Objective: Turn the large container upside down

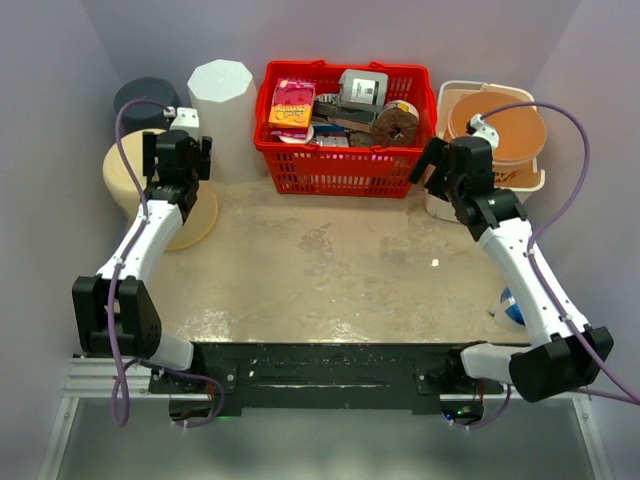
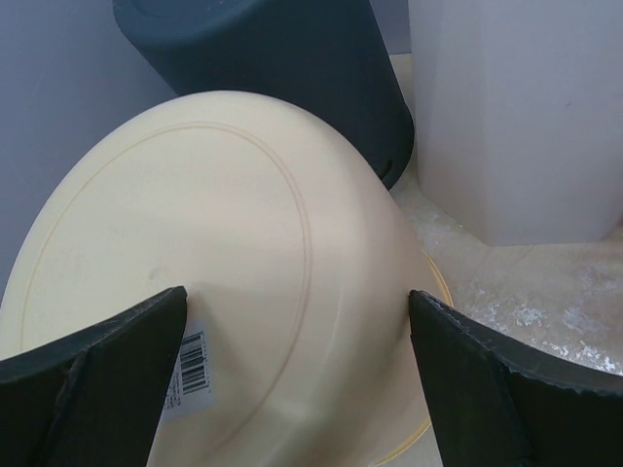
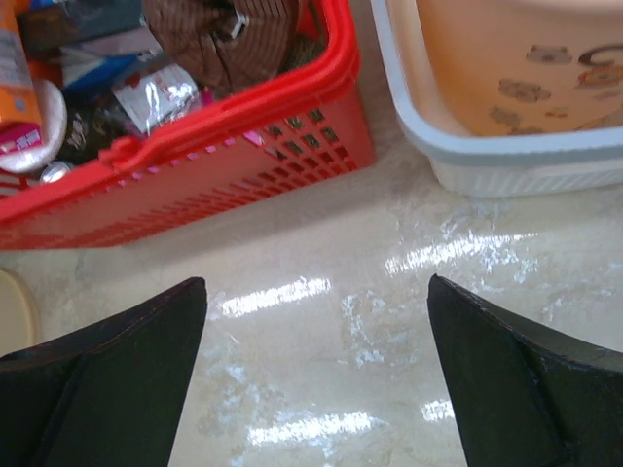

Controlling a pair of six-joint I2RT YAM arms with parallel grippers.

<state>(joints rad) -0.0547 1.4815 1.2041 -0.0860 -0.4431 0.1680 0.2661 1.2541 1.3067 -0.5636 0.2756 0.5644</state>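
Nearby, the left gripper (image 2: pixel 297 311) is spread wide over the large cream round plastic container (image 2: pixel 195 243) at the table's back-left, its barcode-labelled base facing up. The right gripper (image 3: pixel 316 292), equally spread, hangs over the beige tabletop (image 3: pixel 389 341). Farther back stand a dark grey cylindrical bin (image 2: pixel 282 68), a white faceted container (image 2: pixel 516 117) and a red plastic mesh basket (image 3: pixel 195 185).

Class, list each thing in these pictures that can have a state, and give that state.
Cream container: upside down, base with barcode sticker facing up.
Left tool: open, over the cream container, holding nothing.
Right tool: open, empty, over bare table.
Red basket: upright, filled with packaged goods.
White tub: upright, holds an orange bowl.
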